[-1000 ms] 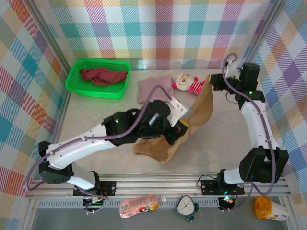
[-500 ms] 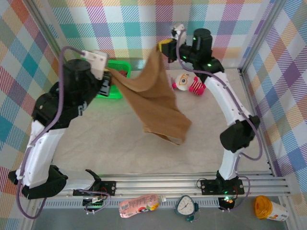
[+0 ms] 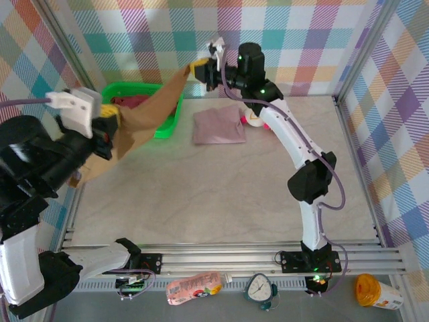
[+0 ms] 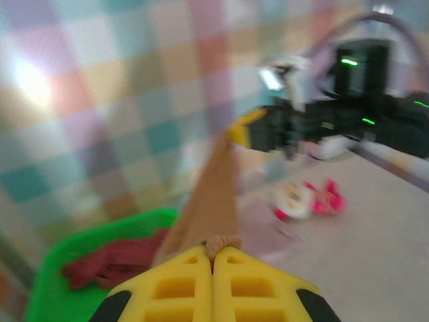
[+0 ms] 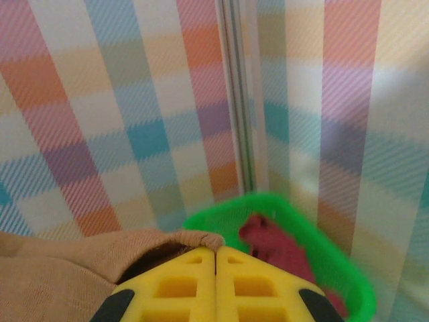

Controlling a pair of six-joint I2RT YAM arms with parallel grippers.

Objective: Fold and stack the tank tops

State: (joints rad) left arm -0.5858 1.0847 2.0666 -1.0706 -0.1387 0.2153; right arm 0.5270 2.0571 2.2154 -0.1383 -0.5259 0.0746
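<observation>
Seen from above, the tan-brown tank top (image 3: pixel 151 106) is lifted off the table (image 3: pixel 221 201) and drawn into a slanting band between the two grippers, over the far left corner. The left gripper (image 3: pixel 108 133) pinches its lower end near the table's left edge. The right gripper (image 3: pixel 200 69) pinches its upper end, raised near the far edge. In this view we cannot judge how the jaws stand, but the wrist cameras settle it. In the left wrist view, the left gripper (image 4: pixel 213 251) has its yellow fingers (image 4: pixel 174 290) pressed together on a small roll of the tan-brown tank top (image 4: pixel 211 201). The cloth runs away from there to the right gripper (image 4: pixel 244 132). In the right wrist view, the right gripper (image 5: pixel 216 253) is likewise clamped on a hem of the tan-brown tank top (image 5: pixel 74 268), which spreads toward the lower left. The maroon tank top (image 3: pixel 131 100) lies bunched in the green basket (image 3: pixel 164 129) at the far left corner, and both wrist views show it there (image 4: pixel 110 265) (image 5: pixel 278 249). The mauve-pink tank top (image 3: pixel 219 126) lies flat on the table near the middle of the far edge. In the left wrist view it is only a blur (image 4: pixel 265 228). The plush toy (image 3: pixel 251 119) is mostly hidden behind the right arm from above, while the left wrist view shows it whole (image 4: pixel 305 198), just beside the mauve-pink tank top.
</observation>
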